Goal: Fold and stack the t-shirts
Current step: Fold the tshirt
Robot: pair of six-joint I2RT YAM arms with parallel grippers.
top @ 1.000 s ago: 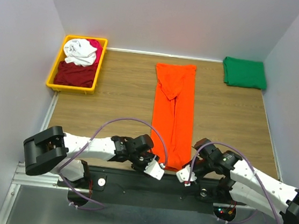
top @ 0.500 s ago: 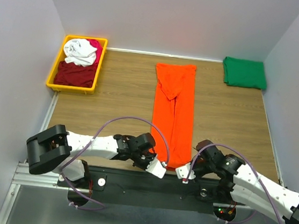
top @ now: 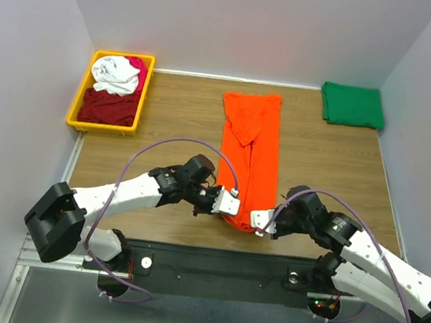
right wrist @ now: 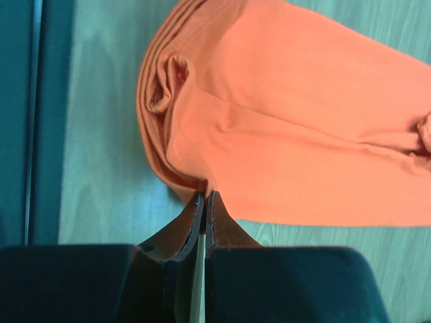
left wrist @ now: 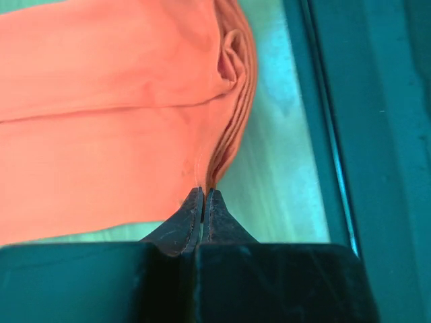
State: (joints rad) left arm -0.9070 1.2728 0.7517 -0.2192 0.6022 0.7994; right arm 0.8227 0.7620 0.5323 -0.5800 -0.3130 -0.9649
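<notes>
Left arm (top: pixel 130 191), white links with black joints, reaches from its lower-left base toward the middle, wrist low. Left gripper (top: pixel 226 203) has its jaws pressed together, its dark fingertips (left wrist: pixel 195 202) pinching the near-left edge of the bright orange cloth t-shirt (top: pixel 252 150). Right arm (top: pixel 375 262) mirrors it from the lower right. Right gripper (top: pixel 259 219) is likewise clamped, fingertips (right wrist: pixel 197 205) on the shirt's near-right edge. The two grippers are near each other, tips facing inward.

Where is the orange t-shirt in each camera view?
Top external: orange t-shirt, a long vertical strip at picture centre.
Left wrist: orange t-shirt fills the upper left.
Right wrist: orange t-shirt fills the upper right.
Shared landmark: its bunched near hem.
</notes>
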